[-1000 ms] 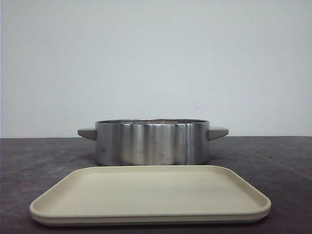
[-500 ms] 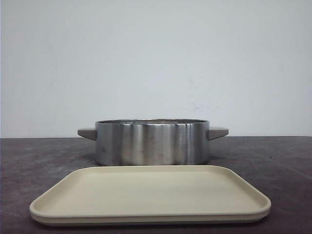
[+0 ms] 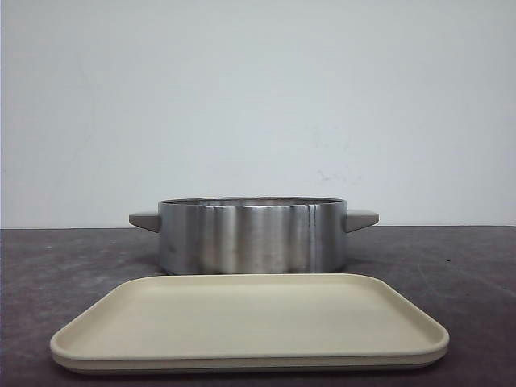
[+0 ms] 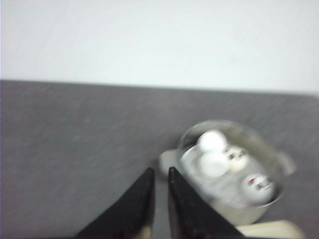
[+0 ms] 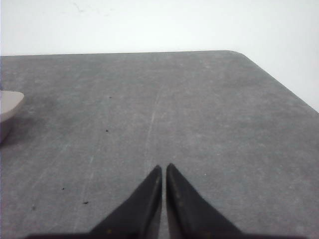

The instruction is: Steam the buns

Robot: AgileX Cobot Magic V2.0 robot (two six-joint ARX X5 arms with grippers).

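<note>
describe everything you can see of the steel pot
The pot is a wide, shallow round vessel of brushed, shiny metal with a grey stub handle on each side. It stands upright on the dark table, just behind the beige tray. It has no lid. The blurred left wrist view shows white buns inside, some with dark face marks. Neither gripper touches it.
</note>
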